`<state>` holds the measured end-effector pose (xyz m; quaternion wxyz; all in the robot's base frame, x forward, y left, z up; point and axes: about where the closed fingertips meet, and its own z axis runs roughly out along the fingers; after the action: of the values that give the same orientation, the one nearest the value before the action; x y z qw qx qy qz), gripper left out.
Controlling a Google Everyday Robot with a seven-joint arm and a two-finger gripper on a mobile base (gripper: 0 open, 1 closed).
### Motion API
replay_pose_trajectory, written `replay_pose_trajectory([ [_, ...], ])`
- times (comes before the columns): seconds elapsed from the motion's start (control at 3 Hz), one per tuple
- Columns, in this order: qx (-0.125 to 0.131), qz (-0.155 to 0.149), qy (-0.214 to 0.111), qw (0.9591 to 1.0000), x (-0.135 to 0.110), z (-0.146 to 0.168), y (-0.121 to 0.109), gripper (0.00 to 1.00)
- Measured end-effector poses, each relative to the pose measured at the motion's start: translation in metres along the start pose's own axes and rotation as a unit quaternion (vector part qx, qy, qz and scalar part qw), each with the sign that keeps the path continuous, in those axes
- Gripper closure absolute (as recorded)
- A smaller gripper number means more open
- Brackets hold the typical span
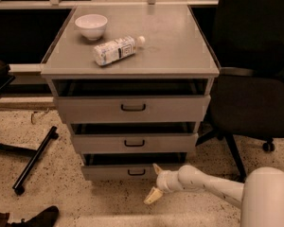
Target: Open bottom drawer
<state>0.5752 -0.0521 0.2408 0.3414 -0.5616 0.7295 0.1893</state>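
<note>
- Gripper (pixel 154 182): low in front of the cabinet, its two fingers spread wide with nothing between them. The upper fingertip (pixel 157 168) is just at the bottom drawer's front.
- Bottom drawer (pixel 109 172): lowest in the grey cabinet (pixel 170 46). Its black handle (pixel 136 172) lies at about 10 o'clock from the gripper, near but ungripped.
- Risk: the fingers look offset to the handle's right, so closing here would likely pinch air or scrape the front. A slanted pull could slip off so small a handle.
- Count: three drawers, three handles, one white bowl (pixel 91 25), one plastic bottle (pixel 116 50) lying on its side, and one black office chair (pixel 255 103) at 2 o'clock.
</note>
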Motion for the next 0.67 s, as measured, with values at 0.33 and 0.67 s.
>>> replay_pose_trajectory([
  [0.33,0.011,-0.023,-0.001,0.9997,-0.002,0.006,-0.021,0.00],
  [0.67,0.009,-0.022,0.007,0.9997,0.010,0.020,-0.046,0.00],
])
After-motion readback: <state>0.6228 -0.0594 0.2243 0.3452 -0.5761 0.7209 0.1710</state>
